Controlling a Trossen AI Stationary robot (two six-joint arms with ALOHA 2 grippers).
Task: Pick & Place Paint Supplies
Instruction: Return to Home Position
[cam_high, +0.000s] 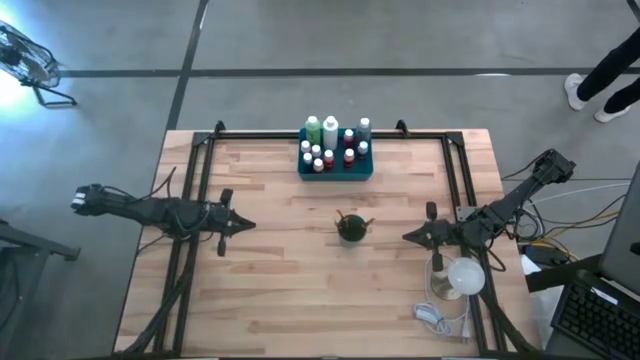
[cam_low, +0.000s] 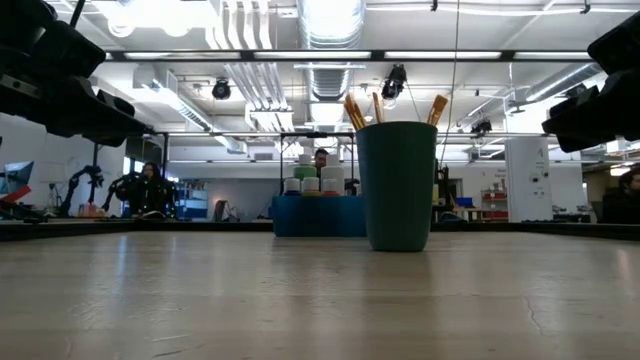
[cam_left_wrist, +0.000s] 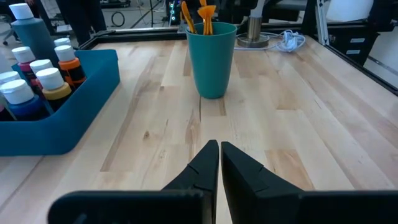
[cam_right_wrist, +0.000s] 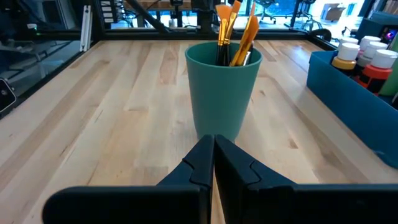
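Pale plank table (cam_high: 280, 300), edged by a dark frame; left arm (cam_high: 150, 210) stretched in low from the left side, right arm (cam_high: 500, 215) from the right side, both pointing inward at the table's middle. Teal tray (cam_high: 338, 174) at the far edge, midway along it, well apart from both arms. Packed inside it, the white-capped bottles (cam_high: 330, 140), upright and shoulder to shoulder; green, white and grey ones along the back, smaller red, orange, yellow and blue ones in front. Green cup (cam_high: 350, 230) upright near the table's centre, on the near side of the tray and apart from it, between the two arms. Standing in the cup, the paintbrushes (cam_right_wrist: 233, 28), orange-yellow ends leaning on the rim and splaying above it; three ends visible from table height.

Left gripper (cam_left_wrist: 219, 147) low over bare wood to the cup's left, fingers pressed together with only a hairline gap, clasping nothing; cup and brushes straight ahead of its tips and well clear of them; tray and bottles off to one side of its line. Right gripper (cam_right_wrist: 213, 138) mirrored on the cup's right, fingers likewise pinched tight on nothing; tips aimed at the cup's wall, nearer to it than the left pair, not touching.
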